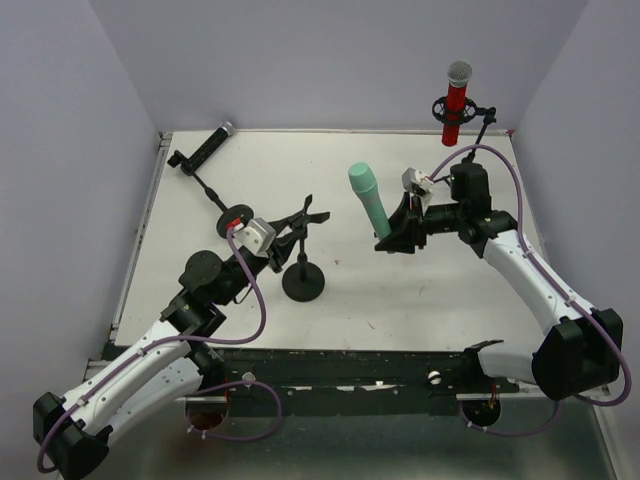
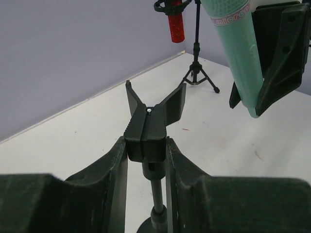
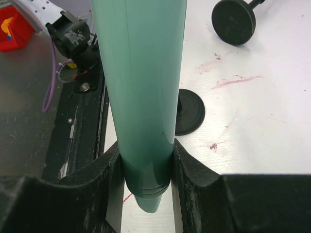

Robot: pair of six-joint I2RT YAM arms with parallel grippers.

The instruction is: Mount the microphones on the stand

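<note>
**While the spring clip (image 2: 154, 112) is squeezed open, the mint-green microphone (image 3: 141, 87) hangs ready**

On the white table (image 1: 450, 290), a short desk stand (image 1: 303, 283) sits near the middle. The mint-green microphone is held off the table, tilted head-up near the stand, the right gripper (image 3: 146, 170) clamped round its lower barrel. It looks stiff, smooth, likely slippery and head-heavy; that low hold leaves mid-barrel free. The left gripper (image 2: 146, 150) pinches the clip's tail, prongs spread.
</note>
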